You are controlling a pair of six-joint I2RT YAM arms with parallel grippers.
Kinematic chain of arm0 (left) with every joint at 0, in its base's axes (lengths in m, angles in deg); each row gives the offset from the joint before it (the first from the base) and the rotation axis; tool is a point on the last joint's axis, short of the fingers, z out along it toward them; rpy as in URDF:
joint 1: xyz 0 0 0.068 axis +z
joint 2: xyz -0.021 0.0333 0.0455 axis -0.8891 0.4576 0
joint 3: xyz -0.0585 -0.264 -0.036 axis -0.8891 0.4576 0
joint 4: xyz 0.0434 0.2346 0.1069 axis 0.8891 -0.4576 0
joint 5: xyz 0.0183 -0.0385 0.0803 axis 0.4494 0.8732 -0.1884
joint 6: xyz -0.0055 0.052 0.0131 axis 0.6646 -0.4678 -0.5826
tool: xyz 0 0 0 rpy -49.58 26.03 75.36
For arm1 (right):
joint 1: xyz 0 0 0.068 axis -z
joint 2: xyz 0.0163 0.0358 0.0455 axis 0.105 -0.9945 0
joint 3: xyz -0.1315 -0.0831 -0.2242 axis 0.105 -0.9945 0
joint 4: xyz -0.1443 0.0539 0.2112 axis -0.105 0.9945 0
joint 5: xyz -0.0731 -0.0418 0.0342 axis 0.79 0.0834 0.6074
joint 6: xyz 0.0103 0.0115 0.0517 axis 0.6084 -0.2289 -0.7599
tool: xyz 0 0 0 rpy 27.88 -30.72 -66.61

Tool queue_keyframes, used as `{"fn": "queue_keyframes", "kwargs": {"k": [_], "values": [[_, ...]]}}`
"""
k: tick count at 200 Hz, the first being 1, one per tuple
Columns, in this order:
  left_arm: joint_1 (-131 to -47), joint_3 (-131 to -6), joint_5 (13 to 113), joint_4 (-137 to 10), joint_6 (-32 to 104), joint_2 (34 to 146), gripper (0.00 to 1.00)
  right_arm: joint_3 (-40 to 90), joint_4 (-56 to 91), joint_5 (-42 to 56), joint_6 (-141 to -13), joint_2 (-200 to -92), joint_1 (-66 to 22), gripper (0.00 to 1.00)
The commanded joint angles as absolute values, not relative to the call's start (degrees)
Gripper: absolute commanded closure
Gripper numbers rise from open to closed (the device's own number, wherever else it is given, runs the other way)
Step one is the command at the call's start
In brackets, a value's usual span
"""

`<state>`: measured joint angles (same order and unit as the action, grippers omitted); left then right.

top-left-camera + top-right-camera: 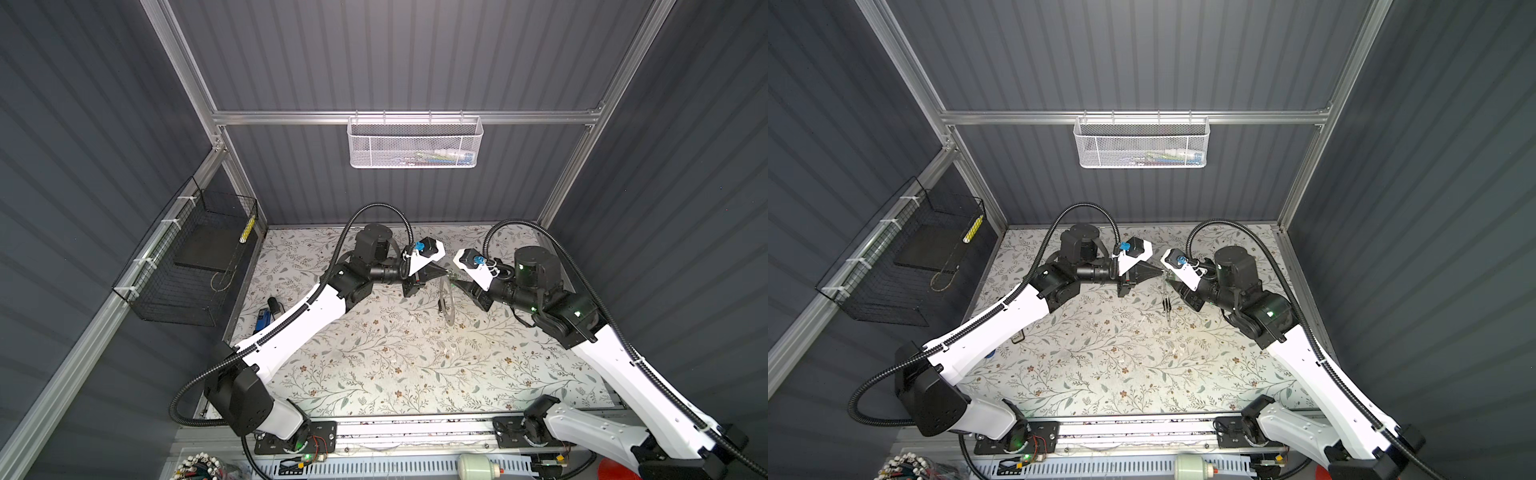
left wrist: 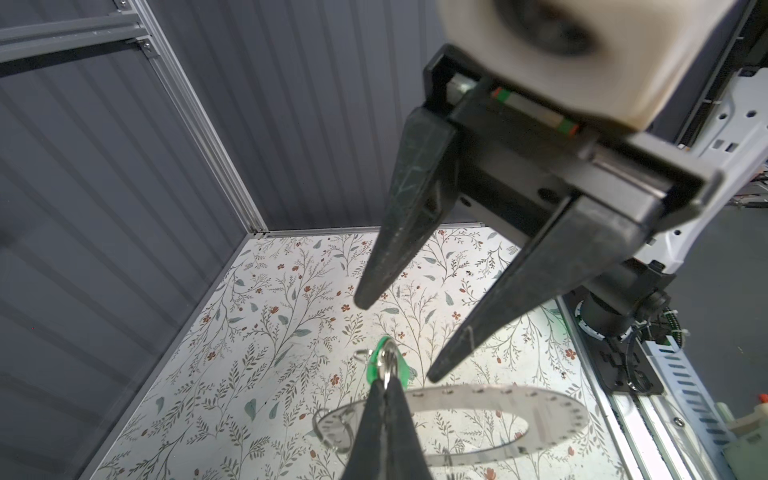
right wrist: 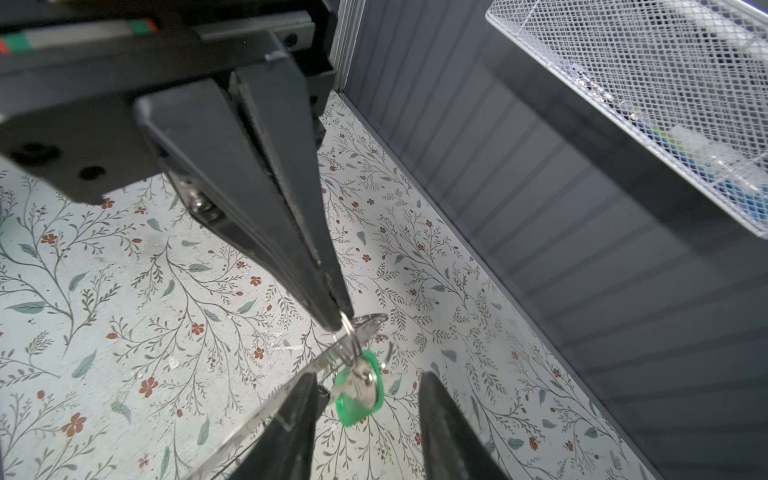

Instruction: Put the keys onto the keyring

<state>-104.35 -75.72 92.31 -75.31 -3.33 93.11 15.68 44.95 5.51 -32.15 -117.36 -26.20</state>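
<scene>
The keyring (image 2: 548,415), a flat grey plate with a big hole and small rim holes, hangs in the air edge-on in both top views (image 1: 447,301) (image 1: 1167,299). My left gripper (image 2: 388,380) (image 3: 337,325) (image 1: 446,272) is shut on a small wire loop (image 3: 348,328) at the plate's rim. One of the keys, a bright-green tag (image 3: 358,400) (image 2: 376,365) with a silver piece on it, dangles from that loop. My right gripper (image 3: 368,377) (image 2: 399,337) (image 1: 455,284) is open, with a finger on each side of the tag and not touching it. The black-headed key cannot be made out.
A white mesh basket (image 1: 415,143) hangs on the back wall. A black wire basket (image 1: 195,257) is fixed to the left wall. A blue and black item (image 1: 266,318) lies on the floral table (image 1: 395,365) by the left arm.
</scene>
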Motion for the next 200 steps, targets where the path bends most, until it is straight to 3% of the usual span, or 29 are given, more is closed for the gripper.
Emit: {"fn": "queue_keyframes", "kwargs": {"k": [1, 118, 200], "values": [[-104.1, -75.3, 95.1, -72.8, -2.7, 91.0, 1.0, 15.3, 43.6, 6.2, -33.7, -118.0, -25.5, 0.57], [-104.0, -73.3, 96.8, -68.1, -2.4, 89.7, 1.0, 13.3, 38.5, -14.9, -42.6, -119.9, -19.0, 0.64], [-103.5, -71.6, 96.9, -62.2, 0.5, 88.8, 1.0, 12.6, 36.4, -22.8, -45.3, -121.3, -16.9, 0.93]]}}
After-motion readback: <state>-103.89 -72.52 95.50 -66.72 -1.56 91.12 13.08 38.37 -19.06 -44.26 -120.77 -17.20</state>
